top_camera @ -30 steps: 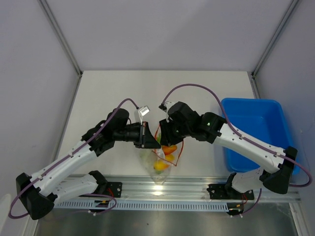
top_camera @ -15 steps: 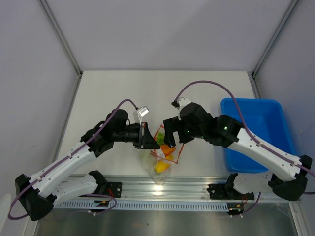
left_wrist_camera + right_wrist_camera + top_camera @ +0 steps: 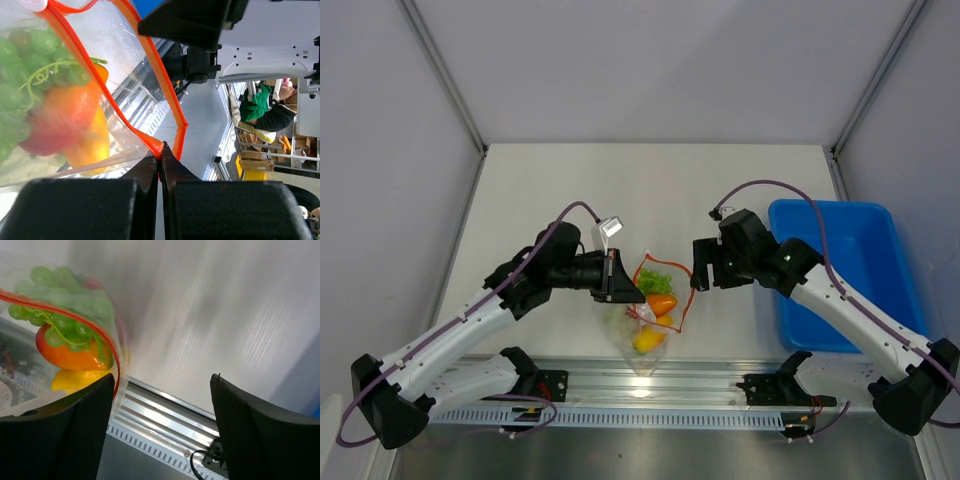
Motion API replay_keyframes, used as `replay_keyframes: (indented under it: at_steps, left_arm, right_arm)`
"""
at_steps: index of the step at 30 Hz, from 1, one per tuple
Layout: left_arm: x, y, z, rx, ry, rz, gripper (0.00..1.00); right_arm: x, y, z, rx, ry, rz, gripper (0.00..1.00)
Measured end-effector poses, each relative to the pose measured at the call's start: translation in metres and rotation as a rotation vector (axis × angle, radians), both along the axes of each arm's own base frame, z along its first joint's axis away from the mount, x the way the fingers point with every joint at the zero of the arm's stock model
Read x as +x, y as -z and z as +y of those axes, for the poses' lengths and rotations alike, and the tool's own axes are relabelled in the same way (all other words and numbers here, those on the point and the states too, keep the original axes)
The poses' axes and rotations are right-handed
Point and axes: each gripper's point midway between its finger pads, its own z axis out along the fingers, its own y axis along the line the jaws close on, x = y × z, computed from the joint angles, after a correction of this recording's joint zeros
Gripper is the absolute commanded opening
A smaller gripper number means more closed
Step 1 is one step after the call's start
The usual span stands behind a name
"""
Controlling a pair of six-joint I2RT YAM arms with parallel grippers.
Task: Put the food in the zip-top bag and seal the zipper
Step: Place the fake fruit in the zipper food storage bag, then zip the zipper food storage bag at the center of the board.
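Note:
The zip-top bag (image 3: 648,318) hangs near the front edge with its mouth open. Inside are the green bumpy bunch (image 3: 655,281), an orange fruit (image 3: 662,304) and a yellow piece (image 3: 645,340). My left gripper (image 3: 626,286) is shut on the zipper (image 3: 155,145) at the mouth's left corner and holds the bag up. The left wrist view shows the bunch (image 3: 35,60) and the orange fruit (image 3: 67,107) through the plastic. My right gripper (image 3: 699,272) is open and empty, to the right of the bag. Its view shows the bag (image 3: 60,325) at the left. The chili and the white vegetable are not clearly visible.
A blue plastic bin (image 3: 840,270) stands at the right, behind my right arm. A metal rail (image 3: 650,385) runs along the table's front edge just below the bag. Grey walls close in the back and both sides.
My right gripper has pulled back to the right and is now at the right edge of the bag's mouth. The left gripper and the bag have stayed in place.

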Motion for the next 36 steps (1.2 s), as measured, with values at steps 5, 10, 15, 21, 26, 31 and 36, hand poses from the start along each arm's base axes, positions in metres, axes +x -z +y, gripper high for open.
replay_keyframes:
  at_steps: [5, 10, 15, 21, 26, 31, 36]
  left_arm:
    - [0.000, 0.000, 0.000, 0.000, 0.000, 0.001, 0.01]
    - [-0.001, 0.001, 0.000, -0.002, -0.003, 0.006, 0.01]
    - [-0.001, 0.002, 0.000, -0.004, -0.005, 0.011, 0.01]
    - [-0.002, 0.001, 0.002, -0.008, -0.008, 0.005, 0.00]
    - [-0.004, 0.003, 0.005, -0.007, -0.018, -0.002, 0.01]
    - [0.001, 0.013, 0.011, 0.038, -0.054, -0.013, 0.01]
    - [0.005, 0.023, 0.017, 0.104, -0.070, -0.024, 0.01]
  right_arm:
    - [-0.007, 0.008, 0.015, 0.063, -0.086, 0.036, 0.70]
    - [-0.005, -0.004, 0.031, 0.137, -0.153, 0.003, 0.61]
    - [-0.005, -0.005, 0.039, 0.166, -0.184, -0.008, 0.48]
    - [-0.003, 0.013, 0.042, 0.156, -0.197, 0.013, 0.36]
    - [-0.005, 0.019, 0.044, 0.159, -0.214, 0.022, 0.16]
    - [-0.005, 0.014, 0.046, 0.186, -0.223, -0.005, 0.00]
    - [-0.009, 0.006, 0.047, 0.211, -0.234, -0.016, 0.00]
